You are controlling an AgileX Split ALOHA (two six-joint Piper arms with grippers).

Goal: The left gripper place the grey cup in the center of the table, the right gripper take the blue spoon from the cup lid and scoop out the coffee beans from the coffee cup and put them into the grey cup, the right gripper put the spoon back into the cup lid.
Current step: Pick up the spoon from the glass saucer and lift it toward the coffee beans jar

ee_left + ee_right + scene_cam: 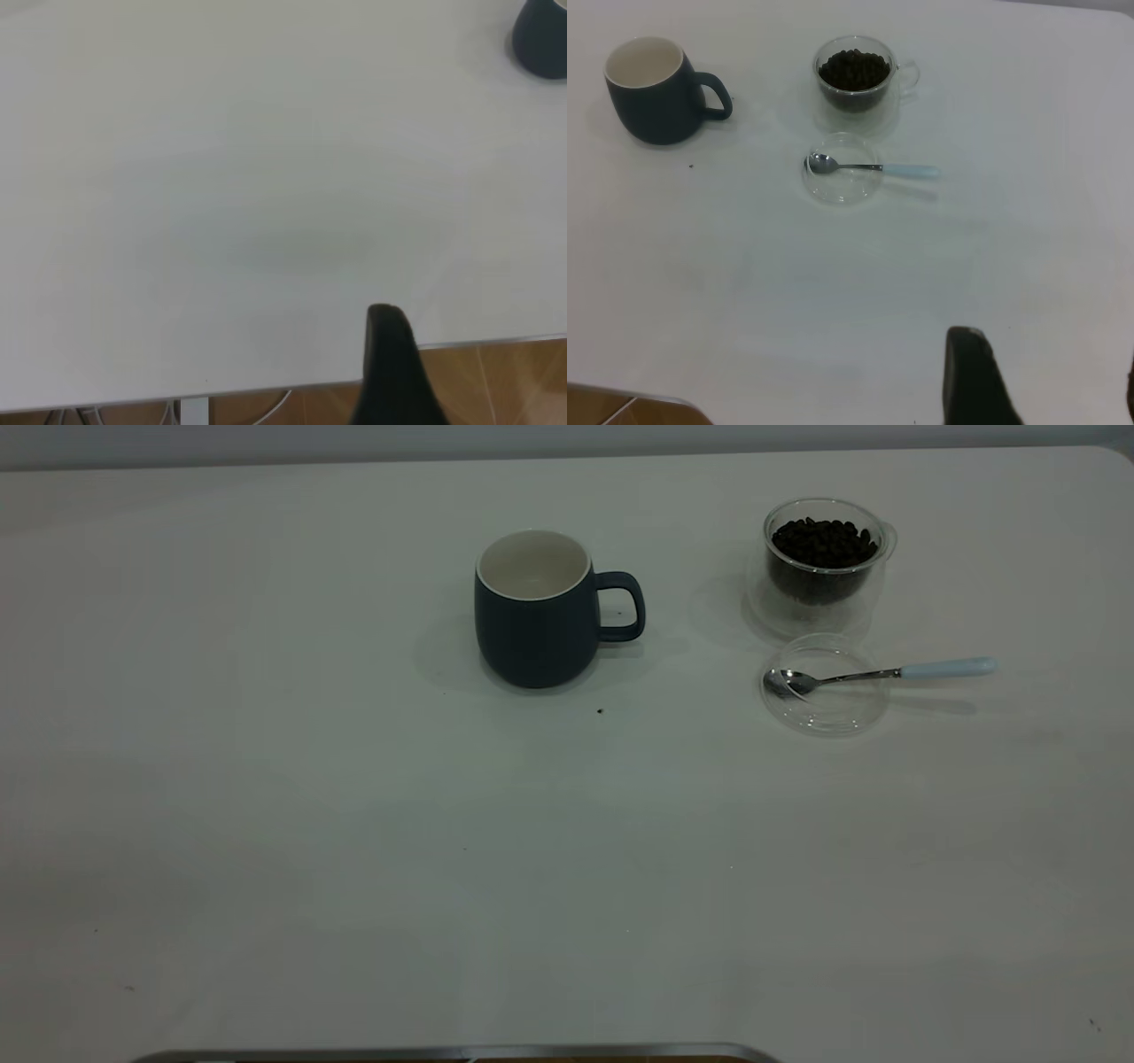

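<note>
The dark blue-grey matte mug (pixel 536 609) stands upright mid-table, handle towards 3 o'clock, apparently ready for beans. At its 3 o'clock, the light-blue-handled metal spoon (pixel 877 674) rests its bowl in the clear plastic lid (pixel 825 687), handle overhanging for an easy pick, with the bean-filled glass cup (pixel 824 558) at the lid's 12 o'clock. The left arm's jaws are open, the right's partly open.

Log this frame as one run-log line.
grey cup: upright, looks empty | blue spoon: bowl in cup lid | coffee cup: full | grippers: off objects

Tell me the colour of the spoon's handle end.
Pale light blue; the blue spoon has a shiny metal bowl and stem. Best seen in the exterior view.
</note>
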